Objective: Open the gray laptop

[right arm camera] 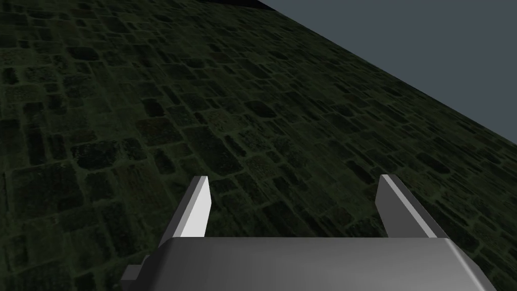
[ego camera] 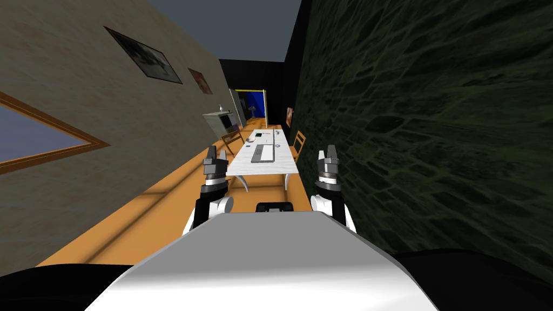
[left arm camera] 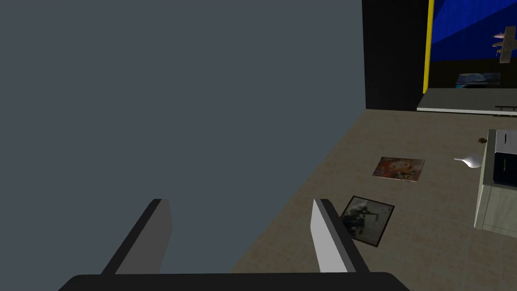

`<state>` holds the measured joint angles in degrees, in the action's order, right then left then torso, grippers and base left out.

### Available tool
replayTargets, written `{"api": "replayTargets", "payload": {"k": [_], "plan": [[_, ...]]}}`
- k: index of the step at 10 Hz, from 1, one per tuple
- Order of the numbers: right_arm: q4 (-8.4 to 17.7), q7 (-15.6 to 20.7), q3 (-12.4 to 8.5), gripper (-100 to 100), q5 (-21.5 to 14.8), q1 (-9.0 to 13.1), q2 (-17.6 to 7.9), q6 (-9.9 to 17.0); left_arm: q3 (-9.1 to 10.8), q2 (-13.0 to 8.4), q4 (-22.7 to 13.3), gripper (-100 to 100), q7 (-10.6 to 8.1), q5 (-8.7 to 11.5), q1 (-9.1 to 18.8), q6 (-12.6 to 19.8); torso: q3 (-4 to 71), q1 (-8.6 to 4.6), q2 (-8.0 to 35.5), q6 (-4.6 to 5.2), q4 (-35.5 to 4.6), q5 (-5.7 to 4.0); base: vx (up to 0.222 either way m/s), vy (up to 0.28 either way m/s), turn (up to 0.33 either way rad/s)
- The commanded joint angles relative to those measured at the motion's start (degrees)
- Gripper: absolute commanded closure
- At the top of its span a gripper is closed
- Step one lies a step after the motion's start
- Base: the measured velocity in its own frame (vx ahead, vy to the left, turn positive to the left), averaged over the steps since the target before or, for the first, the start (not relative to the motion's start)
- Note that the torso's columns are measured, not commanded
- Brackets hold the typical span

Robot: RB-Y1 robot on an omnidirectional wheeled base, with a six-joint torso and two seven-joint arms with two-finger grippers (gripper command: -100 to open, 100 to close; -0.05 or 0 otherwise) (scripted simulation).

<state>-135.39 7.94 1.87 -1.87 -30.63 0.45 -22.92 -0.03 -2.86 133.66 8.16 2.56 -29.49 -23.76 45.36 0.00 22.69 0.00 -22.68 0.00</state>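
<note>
ahead in the head view, the gray laptop (ego camera: pixel 263 153) stands open on a white table (ego camera: pixel 264 168), well beyond and between the raised left gripper (ego camera: pixel 215 155) and right gripper (ego camera: pixel 328 152). in the left wrist view, that gripper's fingers (left arm camera: pixel 330 237) stand apart, released. in the right wrist view, the fingers (right arm camera: pixel 194 214) are likewise spread, grasping nothing.

Right claw (right arm camera: pixel 294 177), fingers spread well apart
</note>
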Motion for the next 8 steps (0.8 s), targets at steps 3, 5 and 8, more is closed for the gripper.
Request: {"api": "replayTargets", "payload": {"k": [3, 5, 8], "plan": [[0.00, 0.00, 0.00, 0, 0.00, 0.00, 0.00, 0.00, 0.00, 0.00, 0.00, 0, 0.00, 0.00, 0.00, 0.00, 25.37, 0.00, 12.70, 0.00, -12.69, 0.00, 0.000, 0.000, 0.000], [0.02, 0.00, 0.00, 0, 0.00, 0.00, 0.00, 0.00, 0.59, -2.94, 0.00, -100, -0.01, 0.03, 0.84, 2.18, 37.79, -0.05, 18.84, 0.01, -18.80, -0.01, 0.016, -0.029, -0.041], [0.03, 0.00, 0.01, 0, 0.00, -0.01, 0.01, 0.01, 1.57, -5.34, -0.12, -100, -0.04, 0.07, 2.26, 5.84, 39.21, -0.04, 19.57, 0.00, -19.58, -0.01, 0.019, -0.047, -0.049]]}}
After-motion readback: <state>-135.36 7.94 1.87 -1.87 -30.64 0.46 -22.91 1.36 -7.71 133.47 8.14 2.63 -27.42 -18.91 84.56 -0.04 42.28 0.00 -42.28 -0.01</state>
